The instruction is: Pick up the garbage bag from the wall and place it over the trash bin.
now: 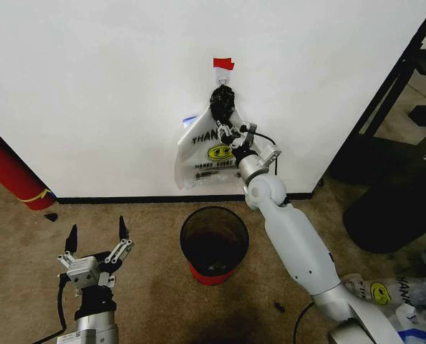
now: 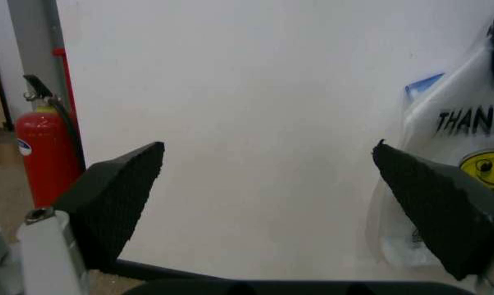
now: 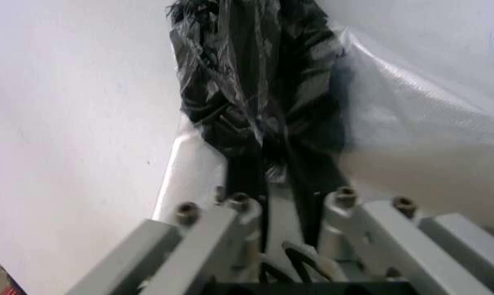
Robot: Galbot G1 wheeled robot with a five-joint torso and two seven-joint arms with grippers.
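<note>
Right pincer (image 1: 225, 127) is up at the wall (image 1: 98, 86), fingers closed on the dark bunched neck of the garbage bag (image 1: 205, 154), which hangs under the red tape patch (image 1: 223, 64). Trash bin (image 1: 214, 244) stands on the floor below it. Left pincer (image 1: 97, 236) hangs low, wide open, empty.

This looks like a lab or office test room rather than a home: a bare white wall (image 1: 91, 86) with a black baseboard (image 1: 119, 199) meets worn brown carpet (image 1: 148, 287). A red fire extinguisher (image 2: 43, 153) stands by the wall, and dark equipment, possibly a stand (image 1: 391, 93), crowds the right corner.
</note>
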